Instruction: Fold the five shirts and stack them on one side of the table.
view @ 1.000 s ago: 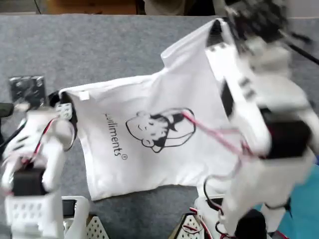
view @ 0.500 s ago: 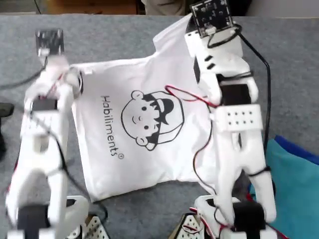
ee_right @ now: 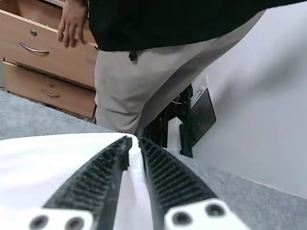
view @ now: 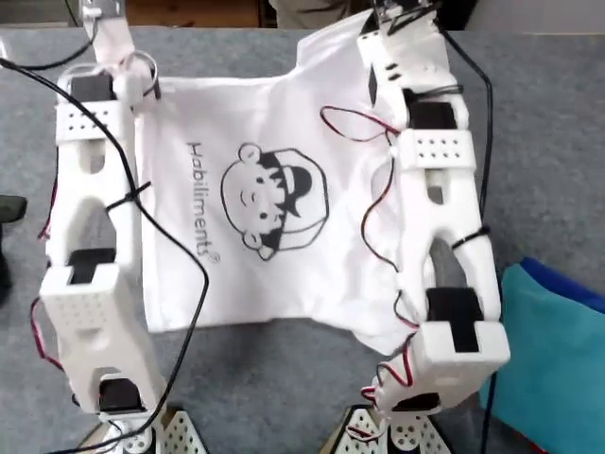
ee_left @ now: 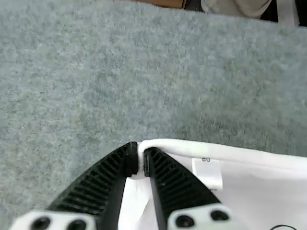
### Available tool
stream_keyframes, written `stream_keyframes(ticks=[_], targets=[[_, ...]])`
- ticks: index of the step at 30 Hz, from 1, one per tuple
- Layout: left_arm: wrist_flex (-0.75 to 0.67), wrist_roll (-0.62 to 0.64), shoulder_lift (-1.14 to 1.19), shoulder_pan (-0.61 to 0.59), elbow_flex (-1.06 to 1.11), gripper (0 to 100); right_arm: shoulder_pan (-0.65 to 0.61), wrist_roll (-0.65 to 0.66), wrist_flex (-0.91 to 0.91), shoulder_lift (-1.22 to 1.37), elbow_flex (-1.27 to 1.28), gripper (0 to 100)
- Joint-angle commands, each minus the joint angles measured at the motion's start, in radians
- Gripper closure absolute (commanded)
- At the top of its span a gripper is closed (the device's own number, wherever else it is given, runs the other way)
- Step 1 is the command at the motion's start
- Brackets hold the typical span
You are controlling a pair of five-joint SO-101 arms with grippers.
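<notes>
Shirt (view: 274,113) far edge pinched by left tool (ee_left: 140,159), right tool (ee_right: 134,143); table (ee_left: 144,72) beyond.

Grey table (view: 548,142) lies open far right and along the near edge, centre. White shirt (view: 265,113), left arm (view: 90,236) and right arm (view: 444,208) occupy the middle. Teal cloth (view: 558,350) blocks near right.

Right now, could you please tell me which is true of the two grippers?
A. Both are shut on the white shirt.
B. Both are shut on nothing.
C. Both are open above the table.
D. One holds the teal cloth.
A: each wrist view shows closed jaws pinching white fabric, the left gripper at an edge of the white shirt, the right gripper on another part.
</notes>
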Motion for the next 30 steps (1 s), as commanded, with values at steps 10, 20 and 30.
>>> stream_keyframes(ticks=[10, 20, 30], targets=[[0.229, 0.077, 0.271, -0.011, -0.643, 98, 0.015, -0.055, 0.095, 0.119, -0.378, 99.5], [0.25, 0.075, 0.321, -0.052, -0.689, 98, 0.021, -0.058, 0.086, 0.162, -0.407, 99.5], [0.407, 0.074, 0.271, -0.057, -0.997, 98, 0.022, -0.198, 0.041, 0.143, -0.572, 99.5]])
